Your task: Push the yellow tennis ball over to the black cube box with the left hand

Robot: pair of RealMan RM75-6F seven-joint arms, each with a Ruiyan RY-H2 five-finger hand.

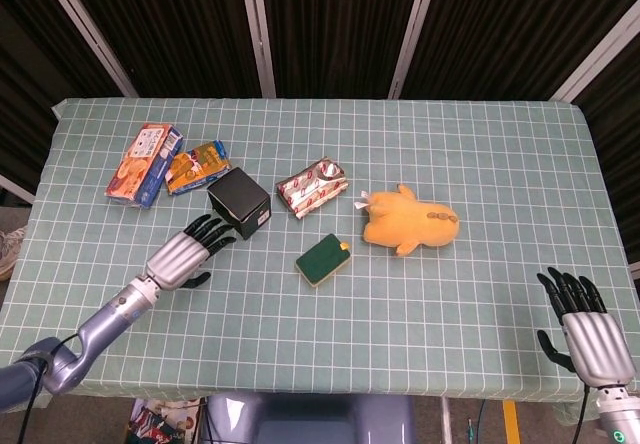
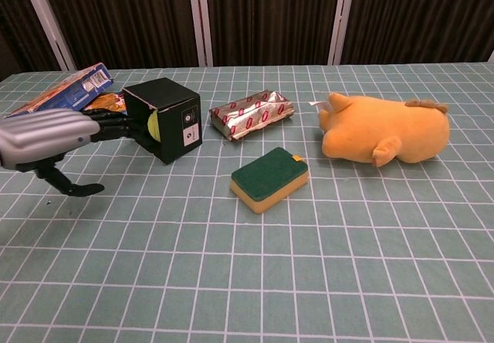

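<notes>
Hovering spread and empty just short of the black cube box: left hand. Yellow tennis ball tucked inside box. Right hand spread, well apart.

The left hand lies low over the table, palm down, fingers stretched forward and empty, while the right hand hangs at the near edge, fingers spread.
</notes>
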